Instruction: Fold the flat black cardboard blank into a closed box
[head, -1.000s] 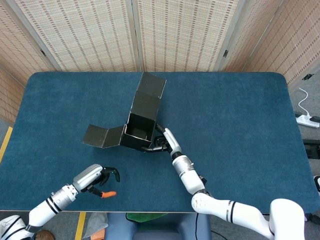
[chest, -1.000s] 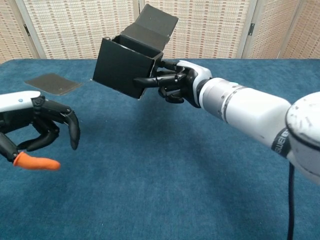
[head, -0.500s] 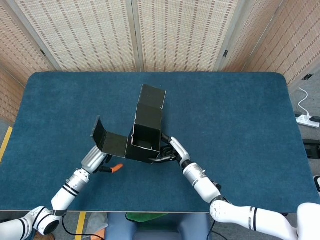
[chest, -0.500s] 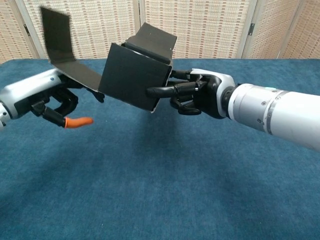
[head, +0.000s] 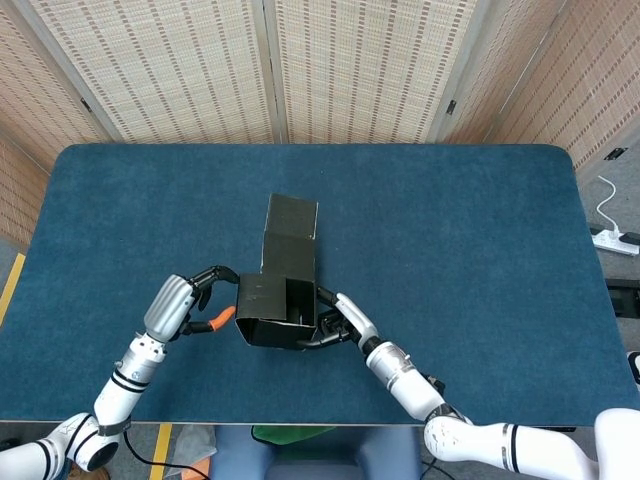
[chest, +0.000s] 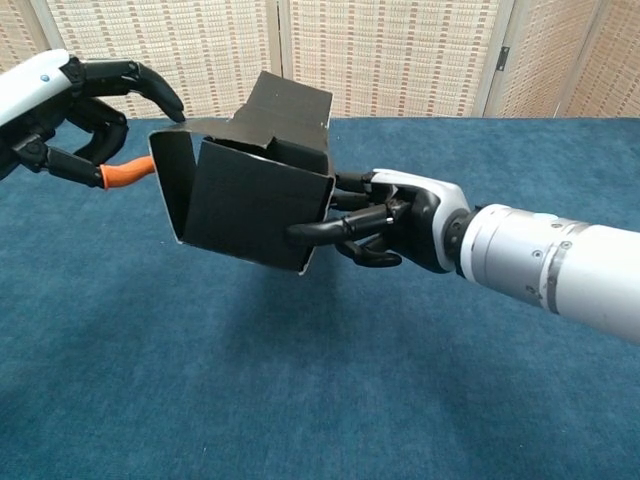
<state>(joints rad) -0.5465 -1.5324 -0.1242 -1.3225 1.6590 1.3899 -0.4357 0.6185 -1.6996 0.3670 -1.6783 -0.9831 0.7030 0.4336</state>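
box: black cardboard box (head: 278, 298) half-formed, held off the table (head: 470, 230) near its front-middle edge; mouth faces up toward the head view.
long axis: runs front to back, with a tall flap (head: 291, 216) standing out at the far end.
side flap: left panel (chest: 172, 196) turned in along the left wall, not seated.
right hand: right hand (chest: 385, 221) grips the box's right wall from the side, one finger laid along the front face, others behind it.
left hand: left hand (chest: 75, 100) just left of the folded panel, fingers curled, holding nothing; fingertip contact with the panel can't be told.
key relation: box sits between the hands; loose panel lies on the left hand's side, so the push inward likely falls to the left.
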